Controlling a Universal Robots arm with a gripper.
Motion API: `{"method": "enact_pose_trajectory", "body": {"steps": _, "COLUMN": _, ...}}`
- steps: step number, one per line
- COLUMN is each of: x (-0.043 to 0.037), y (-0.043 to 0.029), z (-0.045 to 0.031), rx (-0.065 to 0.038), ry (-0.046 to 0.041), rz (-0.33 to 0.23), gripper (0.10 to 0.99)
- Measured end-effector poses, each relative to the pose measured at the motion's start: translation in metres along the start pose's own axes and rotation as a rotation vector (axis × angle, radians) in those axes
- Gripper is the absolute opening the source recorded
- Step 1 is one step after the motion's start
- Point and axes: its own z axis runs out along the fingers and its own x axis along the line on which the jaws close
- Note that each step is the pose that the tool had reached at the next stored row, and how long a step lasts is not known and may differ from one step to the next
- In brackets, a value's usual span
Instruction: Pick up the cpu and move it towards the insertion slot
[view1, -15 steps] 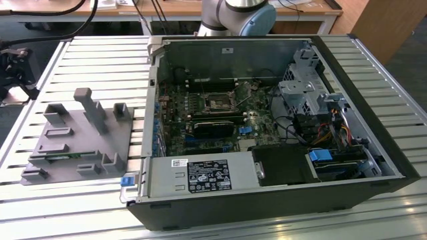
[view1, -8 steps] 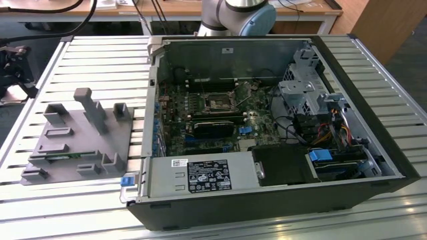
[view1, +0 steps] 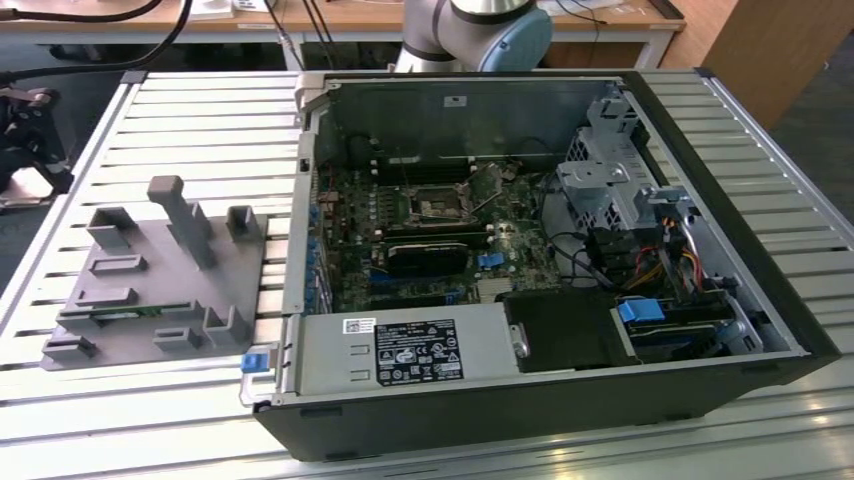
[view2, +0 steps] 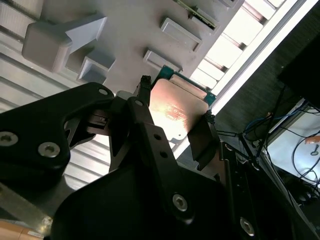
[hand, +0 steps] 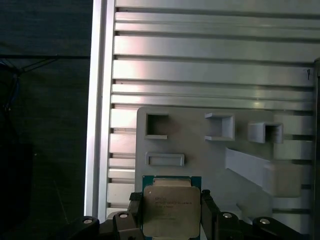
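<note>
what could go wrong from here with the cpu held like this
1. The gripper pinches the cpu by two thin opposite edges only, so it might slip or tilt in transit.
2. The insertion slot sits low inside the computer case, with the drive cage and cables close by. The fingers could clip something on the way in.

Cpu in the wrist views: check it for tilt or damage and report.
Nothing stands out. The cpu sits square in the end effector, its edges parallel to the grey fixture beyond it. Its metal top shows no dents or bent corners in either wrist view.
</note>
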Motion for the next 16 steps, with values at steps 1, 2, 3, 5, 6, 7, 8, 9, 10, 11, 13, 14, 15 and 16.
{"method": "enact_pose_trajectory", "body": {"steps": 1, "x": 0.0000, "y": 0.0001, "z": -0.0009, "rx": 0.000, "ry": 0.0001, "rz": 0.000, "gripper": 0.545}}
{"method": "enact_pose_trajectory", "body": {"steps": 2, "x": 0.0000, "y": 0.0002, "z": -0.0017, "rx": 0.000, "ry": 0.0000, "rz": 0.000, "gripper": 0.545}}
{"method": "enact_pose_trajectory", "body": {"steps": 3, "x": 0.0000, "y": 0.0003, "z": -0.0028, "rx": 0.000, "ry": -0.0001, "rz": 0.000, "gripper": 0.545}}
{"method": "enact_pose_trajectory", "body": {"steps": 5, "x": 0.0000, "y": 0.0003, "z": -0.0051, "rx": 0.000, "ry": -0.0001, "rz": 0.000, "gripper": 0.545}}
{"method": "enact_pose_trajectory", "body": {"steps": 6, "x": 0.0000, "y": 0.0004, "z": -0.0062, "rx": 0.000, "ry": -0.0001, "rz": 0.000, "gripper": 0.545}}
{"method": "enact_pose_trajectory", "body": {"steps": 7, "x": 0.0000, "y": 0.0004, "z": -0.0071, "rx": 0.000, "ry": -0.0002, "rz": 0.000, "gripper": 0.545}}
{"method": "enact_pose_trajectory", "body": {"steps": 8, "x": 0.0000, "y": 0.0005, "z": -0.0082, "rx": 0.000, "ry": -0.0001, "rz": 0.000, "gripper": 0.545}}
{"method": "enact_pose_trajectory", "body": {"steps": 9, "x": 0.0000, "y": 0.0005, "z": -0.0094, "rx": 0.000, "ry": -0.0001, "rz": 0.000, "gripper": 0.545}}
{"method": "enact_pose_trajectory", "body": {"steps": 10, "x": 0.0000, "y": 0.0006, "z": -0.0108, "rx": 0.000, "ry": -0.0002, "rz": 0.000, "gripper": 0.545}}
{"method": "enact_pose_trajectory", "body": {"steps": 11, "x": 0.0000, "y": 0.0007, "z": -0.0123, "rx": 0.000, "ry": -0.0001, "rz": 0.000, "gripper": 0.545}}
{"method": "enact_pose_trajectory", "body": {"steps": 13, "x": 0.0000, "y": 0.0008, "z": -0.0156, "rx": 0.000, "ry": -0.0001, "rz": 0.000, "gripper": 0.545}}
{"method": "enact_pose_trajectory", "body": {"steps": 14, "x": 0.0000, "y": 0.0008, "z": -0.0174, "rx": 0.000, "ry": -0.0001, "rz": 0.000, "gripper": 0.545}}
{"method": "enact_pose_trajectory", "body": {"steps": 15, "x": 0.0000, "y": 0.0009, "z": -0.0190, "rx": 0.000, "ry": 0.0000, "rz": 0.000, "gripper": 0.545}}
{"method": "enact_pose_trajectory", "body": {"steps": 16, "x": 0.0000, "y": 0.0010, "z": -0.0206, "rx": 0.000, "ry": -0.0001, "rz": 0.000, "gripper": 0.545}}
